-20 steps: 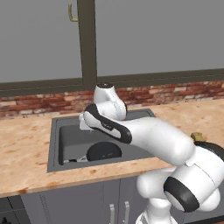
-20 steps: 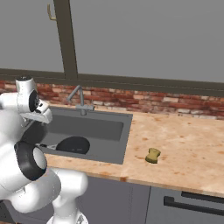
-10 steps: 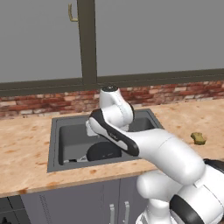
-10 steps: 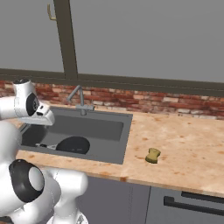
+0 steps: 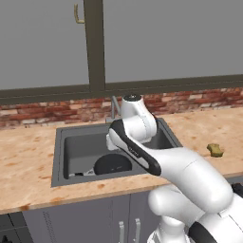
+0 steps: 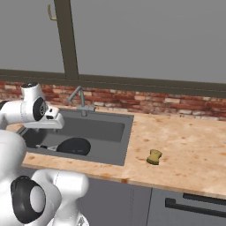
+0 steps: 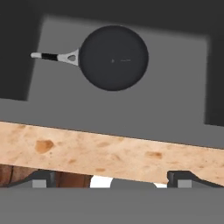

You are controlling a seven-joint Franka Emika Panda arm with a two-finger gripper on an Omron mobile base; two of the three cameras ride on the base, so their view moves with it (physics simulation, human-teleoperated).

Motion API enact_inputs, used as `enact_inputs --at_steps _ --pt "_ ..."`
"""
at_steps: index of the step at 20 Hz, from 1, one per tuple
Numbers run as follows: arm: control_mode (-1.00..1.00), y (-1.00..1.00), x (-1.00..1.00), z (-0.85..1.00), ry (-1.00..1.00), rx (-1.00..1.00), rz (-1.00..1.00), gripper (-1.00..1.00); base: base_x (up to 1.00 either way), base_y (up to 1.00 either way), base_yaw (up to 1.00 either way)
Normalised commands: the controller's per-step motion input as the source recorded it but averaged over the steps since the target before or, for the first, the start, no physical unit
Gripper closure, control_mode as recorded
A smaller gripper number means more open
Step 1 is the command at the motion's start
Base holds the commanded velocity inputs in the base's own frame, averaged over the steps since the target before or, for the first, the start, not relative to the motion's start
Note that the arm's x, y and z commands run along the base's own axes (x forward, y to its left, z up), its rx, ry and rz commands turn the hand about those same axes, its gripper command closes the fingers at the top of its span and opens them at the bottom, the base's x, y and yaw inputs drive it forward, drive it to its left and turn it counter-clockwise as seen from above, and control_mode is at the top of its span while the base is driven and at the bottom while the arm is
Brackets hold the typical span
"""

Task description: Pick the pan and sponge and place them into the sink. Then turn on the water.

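Swinging further right over the dark grey sink (image 5: 64, 156), the arm leaves the flat black pan (image 7: 113, 57) inside; gripper (image 7: 111, 178) is wide open and empty, so the yellow-olive sponge (image 6: 154, 156) on the table (image 6: 185, 145) looks next.

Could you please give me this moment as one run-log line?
pan: in sink | sponge: on counter right of sink | gripper: open, empty, above sink | water: off
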Motion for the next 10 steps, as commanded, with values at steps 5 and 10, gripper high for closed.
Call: enact_inputs --at_steps 5,10 --pt "-1.00 -0.45 -0.03 0.07 0.00 0.00 0.04 -1.00 0.00 0.00 0.00" --pt "-1.00 -0.41 -0.06 0.15 0.01 0.00 0.02 -1.00 0.00 0.00 0.00"
